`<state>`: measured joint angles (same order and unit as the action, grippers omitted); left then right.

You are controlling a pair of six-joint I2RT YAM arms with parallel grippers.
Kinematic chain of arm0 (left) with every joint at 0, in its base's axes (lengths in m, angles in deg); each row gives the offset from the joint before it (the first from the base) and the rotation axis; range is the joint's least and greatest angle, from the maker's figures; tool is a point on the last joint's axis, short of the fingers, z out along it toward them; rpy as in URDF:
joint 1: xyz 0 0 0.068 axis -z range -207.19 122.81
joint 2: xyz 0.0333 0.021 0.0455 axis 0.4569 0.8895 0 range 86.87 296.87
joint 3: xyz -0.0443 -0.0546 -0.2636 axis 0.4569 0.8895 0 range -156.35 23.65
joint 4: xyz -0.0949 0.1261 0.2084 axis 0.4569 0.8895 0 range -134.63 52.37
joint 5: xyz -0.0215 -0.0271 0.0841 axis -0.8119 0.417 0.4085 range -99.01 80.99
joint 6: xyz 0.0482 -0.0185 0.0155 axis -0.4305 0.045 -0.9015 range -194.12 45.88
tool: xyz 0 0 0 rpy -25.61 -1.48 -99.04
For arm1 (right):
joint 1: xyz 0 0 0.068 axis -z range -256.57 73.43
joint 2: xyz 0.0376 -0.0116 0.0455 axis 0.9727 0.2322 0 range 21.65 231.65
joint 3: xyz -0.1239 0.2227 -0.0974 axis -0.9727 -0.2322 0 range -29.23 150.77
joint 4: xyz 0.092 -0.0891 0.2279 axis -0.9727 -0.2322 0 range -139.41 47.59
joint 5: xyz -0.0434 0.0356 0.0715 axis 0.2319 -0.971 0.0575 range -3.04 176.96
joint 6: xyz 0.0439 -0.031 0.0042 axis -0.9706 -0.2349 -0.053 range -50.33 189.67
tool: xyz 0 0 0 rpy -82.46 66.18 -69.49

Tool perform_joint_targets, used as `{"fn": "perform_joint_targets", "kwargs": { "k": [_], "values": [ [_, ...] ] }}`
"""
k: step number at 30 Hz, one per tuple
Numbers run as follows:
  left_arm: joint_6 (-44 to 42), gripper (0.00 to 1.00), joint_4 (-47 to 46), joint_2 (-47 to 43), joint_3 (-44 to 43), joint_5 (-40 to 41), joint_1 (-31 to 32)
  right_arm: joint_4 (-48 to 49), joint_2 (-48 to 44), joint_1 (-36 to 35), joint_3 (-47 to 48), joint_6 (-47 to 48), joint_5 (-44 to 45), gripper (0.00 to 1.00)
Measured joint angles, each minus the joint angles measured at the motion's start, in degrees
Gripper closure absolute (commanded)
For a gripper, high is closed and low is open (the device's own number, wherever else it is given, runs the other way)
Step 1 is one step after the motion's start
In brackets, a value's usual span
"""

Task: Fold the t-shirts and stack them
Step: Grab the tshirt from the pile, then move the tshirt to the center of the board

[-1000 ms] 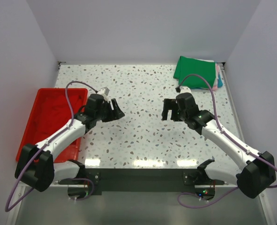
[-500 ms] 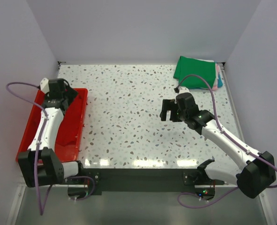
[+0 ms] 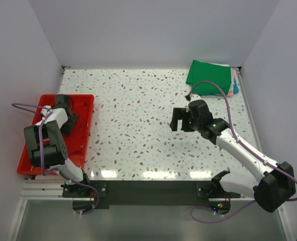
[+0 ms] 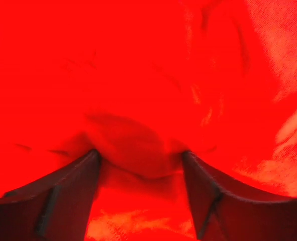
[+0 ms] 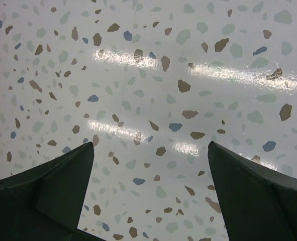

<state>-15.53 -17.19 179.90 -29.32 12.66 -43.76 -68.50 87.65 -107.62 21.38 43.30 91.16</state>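
A bright red t-shirt (image 4: 138, 75) fills the left wrist view. My left gripper (image 4: 140, 151) is open, its fingertips pressed down into the cloth with a soft fold bulging between them. From above, the left gripper (image 3: 64, 106) is low inside the red tray (image 3: 80, 148), where shirt and tray are hard to tell apart. A folded green t-shirt (image 3: 208, 78) tops a stack at the back right, with pink and teal edges (image 3: 233, 86) showing beside it. My right gripper (image 3: 179, 119) hovers open over bare speckled table (image 5: 153, 75), holding nothing.
The red tray lies along the table's left edge. White walls close in the back and both sides. The left arm (image 3: 45, 140) is folded back on itself over the tray. The right arm's purple cable (image 3: 223, 95) loops near the stack.
The left arm has swung from the table's middle over to the tray and lowered its gripper into the red cloth. The right gripper has crept slightly left.
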Motion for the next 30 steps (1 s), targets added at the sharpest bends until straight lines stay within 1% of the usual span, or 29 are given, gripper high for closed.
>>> {"fn": "perform_joint_targets", "kwargs": {
  "k": [1, 3, 4, 6, 9, 11, 13, 15, 16, 19, 20, 22, 25, 28, 30],
  "values": [
    [0.28, 0.44, -0.07, 0.76, -0.61, 0.76, 0.02, 0.0, 0.0, 0.0, -0.15, 0.0, -0.22, 0.01],
    [0.79, 0.62, -0.48, 1.51, -0.98, 0.79, -0.33, -0.04, 0.0, 0.0, -0.28, 0.02, -0.59, 0.01],
    [0.72, 0.81, -0.37, 1.7, -1.05, 0.9, -0.48, -0.04, 0.0, 0.0, -0.28, 0.02, -0.72, 0.01],
    [0.31, 1.0, -0.48, 1.62, -1.42, 0.39, -0.79, -0.04, 0.0, 0.0, -0.28, 0.02, -0.74, 0.01],
    [-1.46, 1.0, 0.48, 0.66, -2.6, -0.48, -0.92, -0.07, 0.0, 0.0, -0.28, 0.02, -0.72, 0.01],
    [-3.06, 1.0, 1.42, -1.57, -3.43, -1.2, -0.92, -0.11, 0.0, 0.0, -0.26, 0.02, -0.72, 0.01],
    [-5.6, 1.0, 2.1, -6.4, -4.61, -2.27, -0.92, -0.28, 0.0, 0.0, -0.04, 0.02, -0.72, 0.01],
    [-8.85, 1.0, 2.21, -13.7, -7.06, -4.13, -0.92, -0.48, 0.07, 0.0, 0.42, 0.02, -0.72, 0.01],
    [-9.42, 1.0, 2.1, -15.61, -8.04, -4.57, -0.85, -0.48, 0.15, 0.0, 0.85, 0.02, -0.72, 0.01],
    [-13.31, 1.0, 1.9, -22.16, -15.23, -6.8, 0.85, -0.68, 0.66, 0.0, 3.3, -0.02, -0.74, 0.01],
    [-14.6, 1.0, 2.08, -23.26, -19.06, -6.97, 2.47, -0.68, 0.74, 0.0, 4.13, -0.04, -0.74, 0.01],
    [-16.81, 1.0, 2.25, -23.17, -27.43, -6.49, 8.09, -0.68, 0.81, 0.0, 6.14, -0.15, -0.68, 0.01],
    [-20.31, 1.0, 1.4, -21.62, -38.99, -5.27, 21.57, -0.72, 0.79, 0.0, 9.33, -0.2, -0.2, 0.01],
    [-21.92, 1.0, 0.48, -20.09, -44.87, -4.9, 32.0, -1.11, 0.55, 0.0, 11.76, -0.2, 1.01, 0.01],
    [-22.43, 1.0, 0.42, -19.58, -45.75, -4.31, 36.92, -1.49, -0.28, 0.0, 12.46, -0.17, 2.16, 0.01]
  ]
}}
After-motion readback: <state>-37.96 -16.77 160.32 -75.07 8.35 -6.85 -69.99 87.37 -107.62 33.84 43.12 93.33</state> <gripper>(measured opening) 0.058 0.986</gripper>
